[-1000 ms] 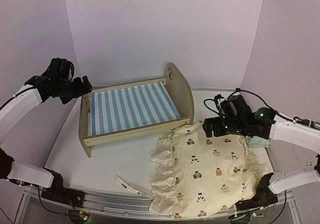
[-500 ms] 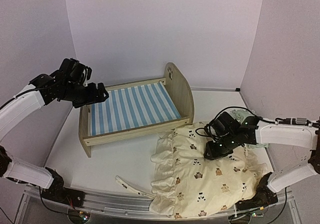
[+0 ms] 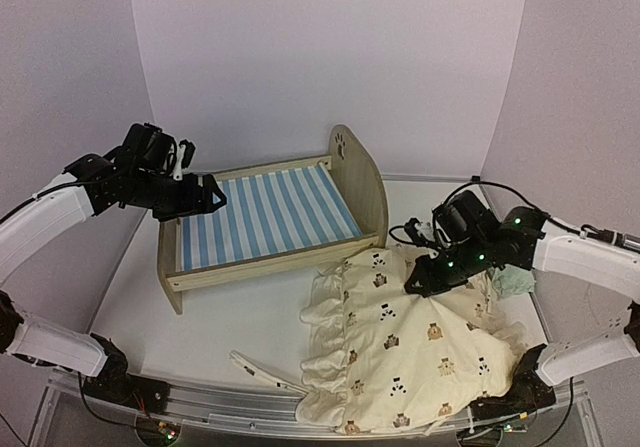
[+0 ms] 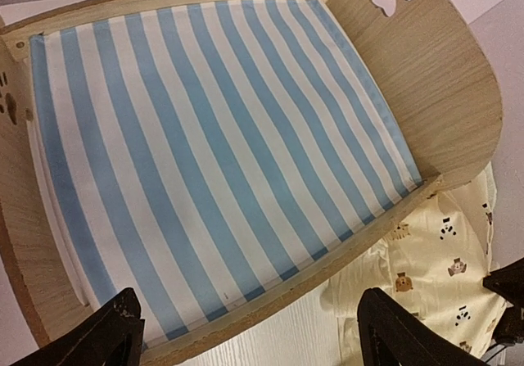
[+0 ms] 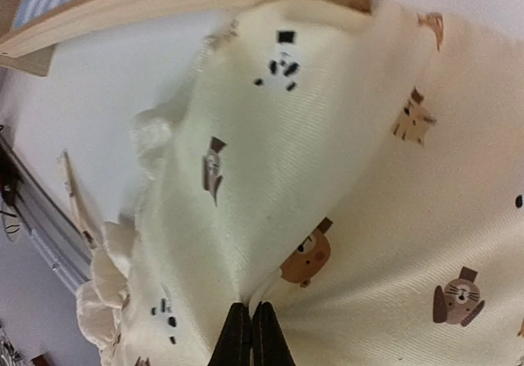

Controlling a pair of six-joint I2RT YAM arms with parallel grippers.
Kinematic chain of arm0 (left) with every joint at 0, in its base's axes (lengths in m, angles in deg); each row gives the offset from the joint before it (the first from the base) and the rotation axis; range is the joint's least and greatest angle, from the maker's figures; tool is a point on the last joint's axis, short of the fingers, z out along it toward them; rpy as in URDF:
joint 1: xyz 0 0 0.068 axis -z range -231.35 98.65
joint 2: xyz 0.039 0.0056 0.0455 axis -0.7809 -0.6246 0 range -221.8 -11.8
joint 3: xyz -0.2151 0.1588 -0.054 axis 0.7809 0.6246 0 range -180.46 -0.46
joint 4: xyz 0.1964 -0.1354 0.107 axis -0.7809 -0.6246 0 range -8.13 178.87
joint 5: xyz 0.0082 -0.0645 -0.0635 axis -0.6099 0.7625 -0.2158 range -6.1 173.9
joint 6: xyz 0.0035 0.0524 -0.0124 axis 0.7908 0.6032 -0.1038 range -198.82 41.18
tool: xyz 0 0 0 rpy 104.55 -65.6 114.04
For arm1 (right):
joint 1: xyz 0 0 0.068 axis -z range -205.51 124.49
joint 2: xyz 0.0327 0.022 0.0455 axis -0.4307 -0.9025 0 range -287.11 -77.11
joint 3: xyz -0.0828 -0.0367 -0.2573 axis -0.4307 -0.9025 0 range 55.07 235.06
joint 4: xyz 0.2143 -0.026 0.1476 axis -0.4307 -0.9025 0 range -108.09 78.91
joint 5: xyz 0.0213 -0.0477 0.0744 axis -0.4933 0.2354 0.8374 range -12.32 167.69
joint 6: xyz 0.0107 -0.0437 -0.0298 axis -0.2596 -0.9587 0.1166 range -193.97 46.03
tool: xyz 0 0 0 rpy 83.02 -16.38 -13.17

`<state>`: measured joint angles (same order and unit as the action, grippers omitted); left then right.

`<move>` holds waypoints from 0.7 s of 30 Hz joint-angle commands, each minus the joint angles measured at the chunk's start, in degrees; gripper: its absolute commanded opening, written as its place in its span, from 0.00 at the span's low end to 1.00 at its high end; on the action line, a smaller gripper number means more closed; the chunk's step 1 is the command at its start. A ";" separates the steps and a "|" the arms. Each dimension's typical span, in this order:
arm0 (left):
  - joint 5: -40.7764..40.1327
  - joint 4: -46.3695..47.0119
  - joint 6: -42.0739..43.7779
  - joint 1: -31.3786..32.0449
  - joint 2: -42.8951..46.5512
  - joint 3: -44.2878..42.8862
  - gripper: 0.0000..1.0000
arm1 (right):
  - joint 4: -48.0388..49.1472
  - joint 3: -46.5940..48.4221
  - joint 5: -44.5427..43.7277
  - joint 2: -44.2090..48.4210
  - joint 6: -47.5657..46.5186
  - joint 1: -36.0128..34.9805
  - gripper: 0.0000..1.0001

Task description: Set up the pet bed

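Fabric of cream bear-print blanket (image 3: pixel 400 352) pinched in shut right gripper (image 5: pixel 250 333), tented for lifting; left gripper (image 3: pixel 208 197) gaping, empty, over striped light-wood pet bed (image 3: pixel 365 192).

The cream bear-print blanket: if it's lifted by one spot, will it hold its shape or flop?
Probably flop: the blanket tents up in folds where the right end effector pinches it. It looks light, since a small pinch of fabric raises it. Its ruffled edge will likely drag along the table.
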<state>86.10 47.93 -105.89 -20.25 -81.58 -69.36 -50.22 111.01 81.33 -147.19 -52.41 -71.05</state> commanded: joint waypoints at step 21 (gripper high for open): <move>15.42 12.69 3.97 0.20 -3.43 -2.73 0.91 | -7.91 38.63 26.67 -7.45 -8.43 -1.69 0.00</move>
<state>99.90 57.46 -102.71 -20.25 -85.23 -69.33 -61.92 142.16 101.48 -152.59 -59.71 -71.93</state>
